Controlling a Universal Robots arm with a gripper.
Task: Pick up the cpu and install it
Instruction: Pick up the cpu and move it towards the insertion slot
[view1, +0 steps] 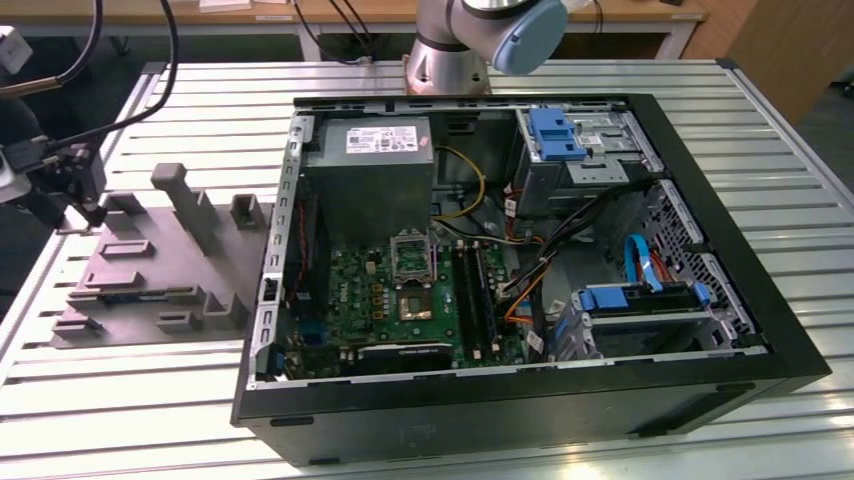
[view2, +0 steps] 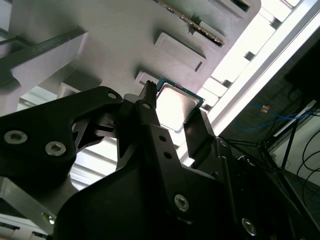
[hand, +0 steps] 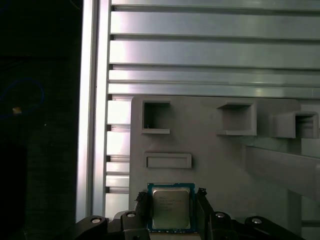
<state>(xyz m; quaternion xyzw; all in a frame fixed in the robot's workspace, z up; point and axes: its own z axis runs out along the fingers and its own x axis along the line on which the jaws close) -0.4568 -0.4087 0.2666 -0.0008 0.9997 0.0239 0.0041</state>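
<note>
cpu (hand: 171, 209), silvery top up, sits over the grey fixture plate (hand: 210, 160), and the gripper (hand: 171, 197) straddles two of its opposite edges in both wrist views; I cannot tell whether it is clamped. In the exterior view the gripper hangs at 9 o'clock from the open computer case (view1: 534, 400)

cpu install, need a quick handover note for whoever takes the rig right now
Hand: shut on the cpu, one finger on each side, over the grey parts tray at the exterior view's left.
Done: cpu gripped; whether it is off the tray, cannot tell.
Left: the cpu is not yet in the socket on the board inside the open case.
</note>
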